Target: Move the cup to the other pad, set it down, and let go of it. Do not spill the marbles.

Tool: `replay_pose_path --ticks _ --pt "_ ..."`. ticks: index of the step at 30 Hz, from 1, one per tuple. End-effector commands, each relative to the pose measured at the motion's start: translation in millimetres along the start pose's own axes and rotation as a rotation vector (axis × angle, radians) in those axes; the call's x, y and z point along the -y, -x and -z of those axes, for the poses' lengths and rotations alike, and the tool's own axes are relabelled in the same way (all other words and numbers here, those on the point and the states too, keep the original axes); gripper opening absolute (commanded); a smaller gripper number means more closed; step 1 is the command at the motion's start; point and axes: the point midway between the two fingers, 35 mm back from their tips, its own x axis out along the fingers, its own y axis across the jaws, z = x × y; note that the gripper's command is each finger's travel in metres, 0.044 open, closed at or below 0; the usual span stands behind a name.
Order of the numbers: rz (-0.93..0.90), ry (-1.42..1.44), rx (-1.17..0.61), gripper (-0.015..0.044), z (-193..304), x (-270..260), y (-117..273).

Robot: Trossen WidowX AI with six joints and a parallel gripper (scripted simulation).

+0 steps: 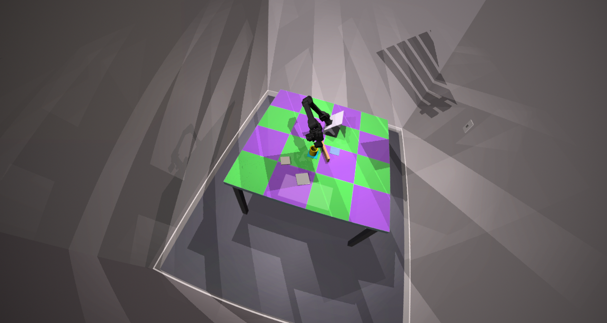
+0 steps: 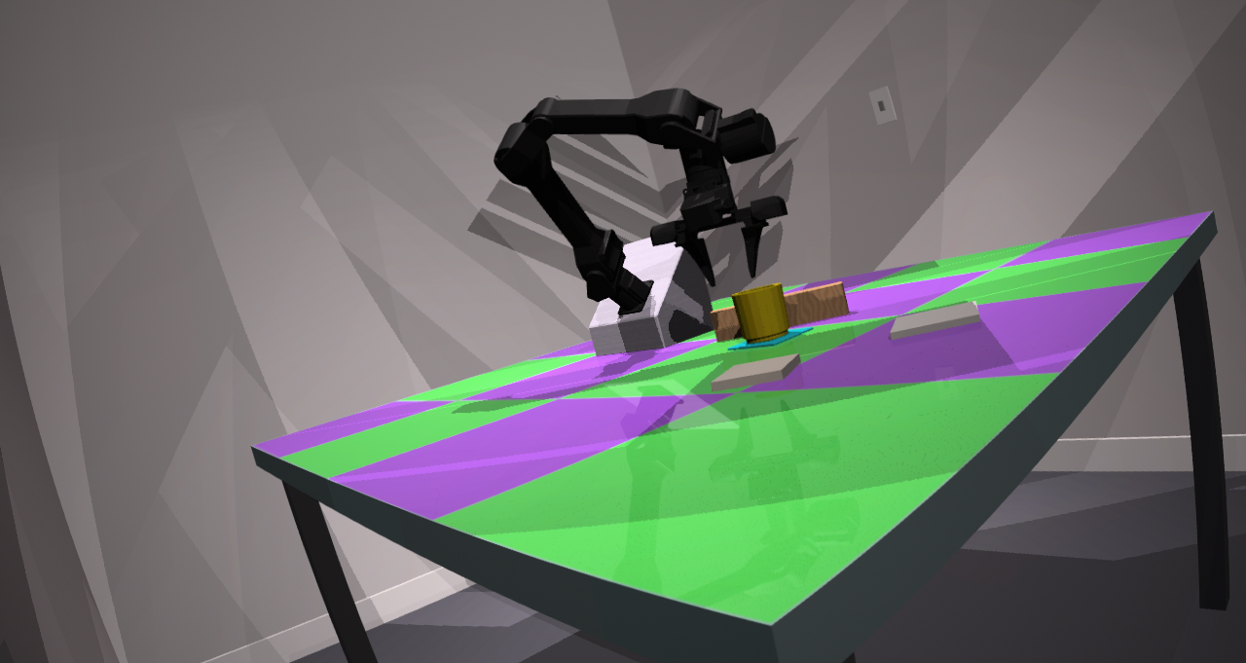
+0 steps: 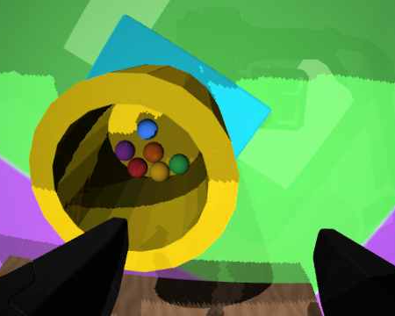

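Observation:
The yellow cup [image 1: 312, 151] [image 2: 760, 313] [image 3: 133, 88] stands upright on the cyan pad [image 1: 310, 156] [image 2: 797, 336] [image 3: 162, 48]. Several coloured marbles [image 3: 154, 152] lie inside on its bottom. The other pad, light blue [image 1: 335, 151], lies beyond the wooden block; it is hidden in the exterior view. My gripper [image 2: 733, 278] [image 3: 223, 239] is open and empty, its fingertips a little above the rim height of the cup. In the wrist view one fingertip overlaps the near rim and the other is off to the right, with no cup between the fingers.
A wooden block [image 1: 325, 151] [image 2: 817, 302] [image 3: 294, 291] stands on edge between the two pads. Two flat grey slabs lie near the cup, a smaller slab [image 1: 285, 160] [image 2: 755, 371] and a larger slab [image 1: 302, 179] [image 2: 936, 319]. A white wedge-shaped block [image 1: 335, 120] stands by the arm's base.

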Motion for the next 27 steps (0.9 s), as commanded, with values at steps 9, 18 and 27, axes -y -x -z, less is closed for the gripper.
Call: replay_pose_path --ticks 9,18,27 --pt "-0.004 -0.001 -0.003 0.044 0 -1 19" --pt "-0.009 -0.006 -0.005 0.044 0 1 54" --pt "-0.007 -0.001 0.001 0.044 0 3 59"
